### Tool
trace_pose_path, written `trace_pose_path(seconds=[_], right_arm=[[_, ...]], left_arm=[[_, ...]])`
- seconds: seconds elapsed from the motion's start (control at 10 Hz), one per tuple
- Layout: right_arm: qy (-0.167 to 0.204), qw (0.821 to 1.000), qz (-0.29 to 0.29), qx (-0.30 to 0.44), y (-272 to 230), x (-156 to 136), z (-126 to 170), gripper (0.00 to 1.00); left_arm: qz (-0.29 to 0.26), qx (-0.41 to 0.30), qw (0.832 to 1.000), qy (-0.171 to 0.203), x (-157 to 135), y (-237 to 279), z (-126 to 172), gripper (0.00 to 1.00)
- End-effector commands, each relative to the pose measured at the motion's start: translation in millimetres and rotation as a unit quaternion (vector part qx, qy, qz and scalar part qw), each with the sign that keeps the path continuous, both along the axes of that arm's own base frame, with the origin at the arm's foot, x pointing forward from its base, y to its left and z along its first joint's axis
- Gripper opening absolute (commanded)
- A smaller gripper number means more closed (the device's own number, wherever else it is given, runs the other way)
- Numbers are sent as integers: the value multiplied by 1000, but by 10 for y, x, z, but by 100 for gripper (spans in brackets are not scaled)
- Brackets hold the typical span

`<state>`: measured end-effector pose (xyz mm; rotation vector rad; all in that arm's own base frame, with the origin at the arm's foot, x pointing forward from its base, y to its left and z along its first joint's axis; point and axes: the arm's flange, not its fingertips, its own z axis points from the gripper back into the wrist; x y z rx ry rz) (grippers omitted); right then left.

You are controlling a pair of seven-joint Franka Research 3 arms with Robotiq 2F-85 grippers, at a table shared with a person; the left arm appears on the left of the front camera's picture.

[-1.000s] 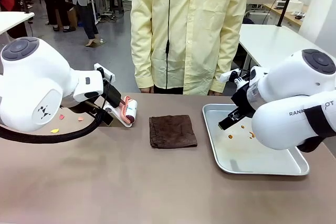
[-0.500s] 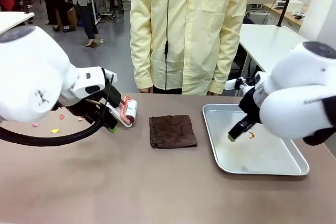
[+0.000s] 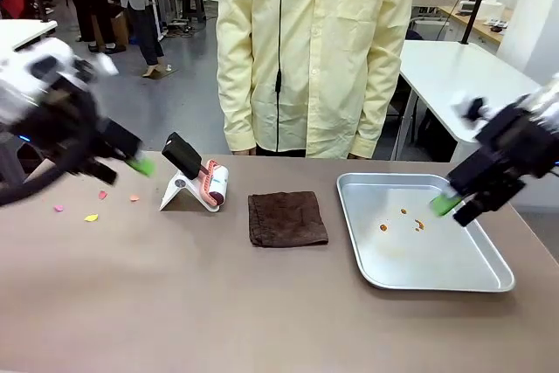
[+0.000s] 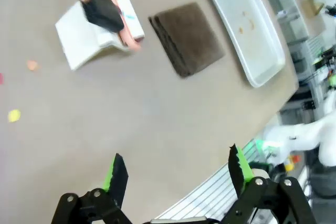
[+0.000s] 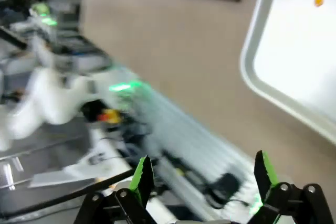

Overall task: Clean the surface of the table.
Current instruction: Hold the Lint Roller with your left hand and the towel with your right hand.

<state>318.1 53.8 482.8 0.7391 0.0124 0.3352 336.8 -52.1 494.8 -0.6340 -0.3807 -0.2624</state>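
The left end effector (image 4: 176,174) and the right end effector (image 5: 203,174) hang spread and empty over the tabletop (image 3: 262,303), with a brown cloth (image 3: 286,218) beside the tray (image 3: 489,284).

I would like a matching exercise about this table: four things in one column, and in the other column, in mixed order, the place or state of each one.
1 brown cloth
2 metal tray
3 lint roller
4 yellow scrap

a holds orange crumbs
b folded, in the middle of the table
c on a white stand
d loose, at the robot's left

Pairs: 1-b, 2-a, 3-c, 4-d
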Motion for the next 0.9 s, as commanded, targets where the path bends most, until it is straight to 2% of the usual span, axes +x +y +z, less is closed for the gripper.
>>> trace_pose_path(seconds=[0.0, 0.1, 0.3, 0.4, 0.5, 0.7, 0.8], right_arm=[[19, 987, -100, 122, -726, -125, -82, 100], [17, 975, -144, 169, -1147, -265, -184, 100], [25, 940, -240, 243, -1831, -363, -390, 100], [26, 918, -282, 278, -2080, -371, -483, 100], [18, 887, -335, 318, -2306, -373, -572, 100], [-10, 835, -419, 356, -2489, -409, -666, 100], [-20, 829, -431, 356, -2506, -411, -683, 100]], left_arm=[[44, -91, 994, -38, -513, 787, -139, 100], [96, -123, 986, -51, -716, 1197, -152, 100], [163, -185, 968, -41, -948, 1814, -366, 100], [177, -208, 961, -37, -1021, 2022, -541, 100], [200, -246, 948, -22, -1086, 2222, -804, 100], [226, -297, 928, -7, -1173, 2379, -1182, 100], [231, -300, 925, -9, -1190, 2273, -1232, 100]])
